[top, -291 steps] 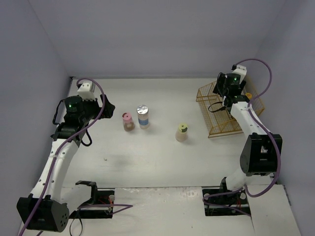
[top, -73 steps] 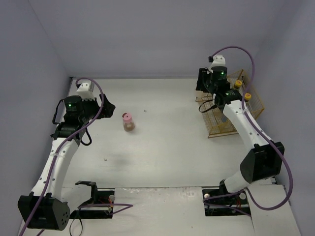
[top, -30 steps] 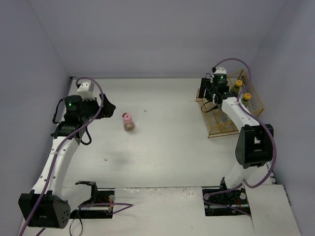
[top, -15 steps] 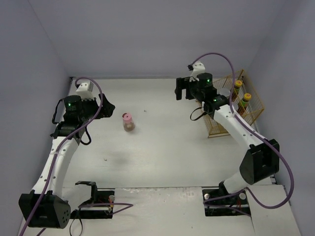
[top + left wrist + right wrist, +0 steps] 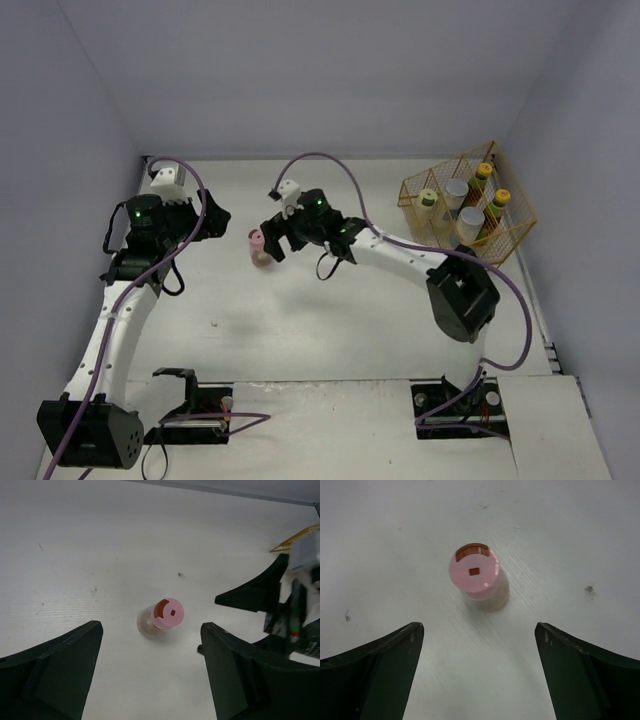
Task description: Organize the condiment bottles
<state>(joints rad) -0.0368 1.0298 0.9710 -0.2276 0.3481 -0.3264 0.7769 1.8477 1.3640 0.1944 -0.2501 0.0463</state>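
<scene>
Hovering near the table's left edge, the left arm's black two-finger gripper (image 5: 150, 629) stays spread wide and empty. Right of it, toward the far middle, the pink-lidded brown jar (image 5: 260, 246) stands upright, alone. The right arm's black gripper (image 5: 479, 630) has swung over from the far-right corner, fingers apart, apparently not yet touching the jar. The gold wire basket (image 5: 447, 236) in that corner holds the five other condiment bottles (image 5: 457, 188), so this jar is last.
</scene>
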